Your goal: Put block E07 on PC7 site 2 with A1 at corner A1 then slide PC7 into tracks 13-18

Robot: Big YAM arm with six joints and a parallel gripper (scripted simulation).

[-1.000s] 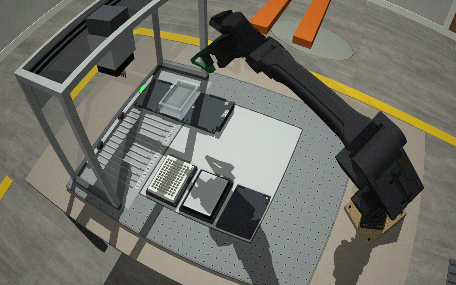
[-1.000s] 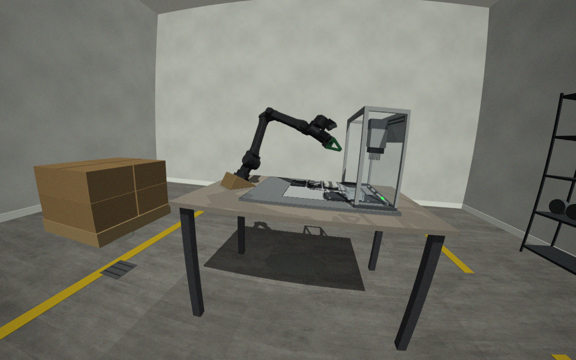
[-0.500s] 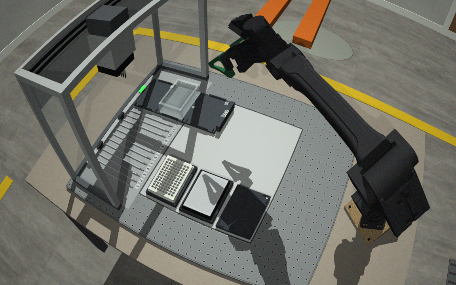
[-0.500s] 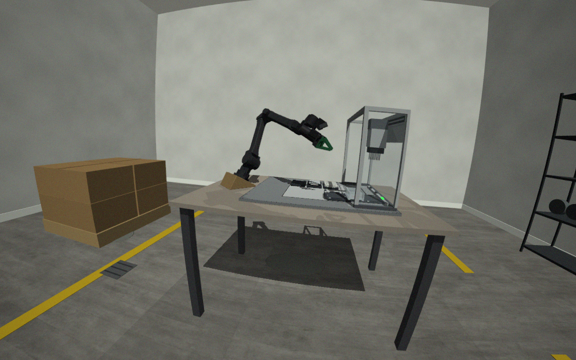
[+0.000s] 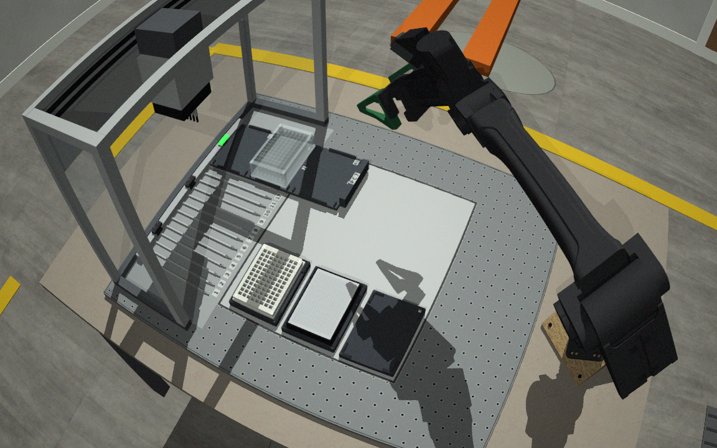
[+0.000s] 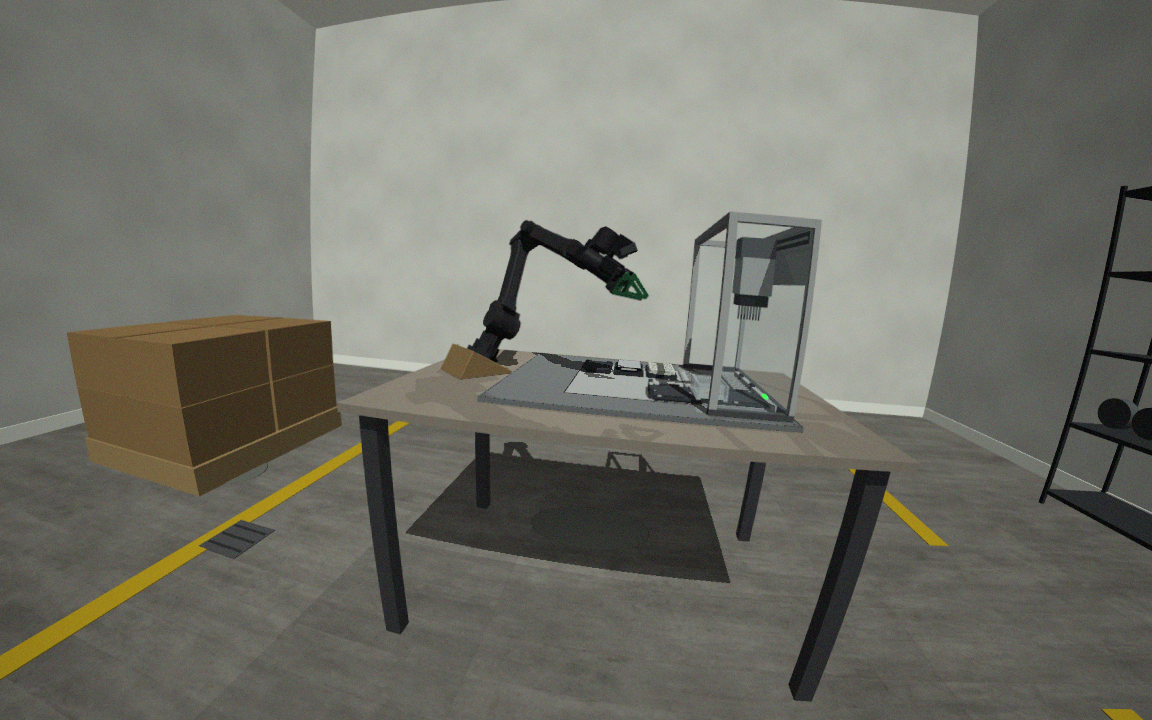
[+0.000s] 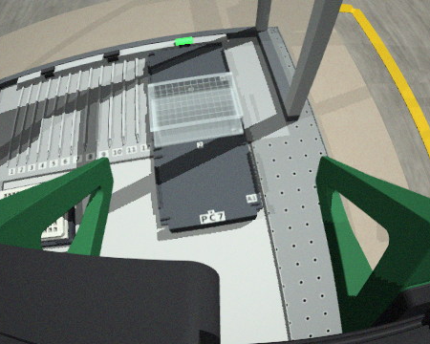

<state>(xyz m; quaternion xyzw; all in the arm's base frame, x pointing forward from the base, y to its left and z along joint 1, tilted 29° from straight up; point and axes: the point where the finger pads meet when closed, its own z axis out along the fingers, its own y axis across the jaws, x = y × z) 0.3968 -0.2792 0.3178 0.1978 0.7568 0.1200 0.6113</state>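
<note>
The dark carrier PC7 (image 5: 294, 161) lies in the rightmost tracks with its far end under the instrument frame. A green lamp (image 5: 223, 139) is lit behind it; the lamp also shows in the wrist view (image 7: 184, 41). The clear deep-well block E07 (image 5: 282, 153) sits on the carrier's middle site, also in the wrist view (image 7: 195, 109). Sites on either side of it are empty. Nest S1 (image 5: 382, 332) is empty. The fine-grid 384-well plate E10 (image 5: 325, 303) and the white 96-well plate E01 (image 5: 269, 280) sit in their nests. My gripper (image 5: 384, 106) is open and empty, high above and behind the carrier's handle end.
The grey instrument frame (image 5: 127, 111) with a pipetting head (image 5: 174, 66) stands over the rails (image 5: 205, 223). A frame post (image 7: 313, 26) rises just right of the carrier. The white apron (image 5: 383, 234) lies between carrier and nests.
</note>
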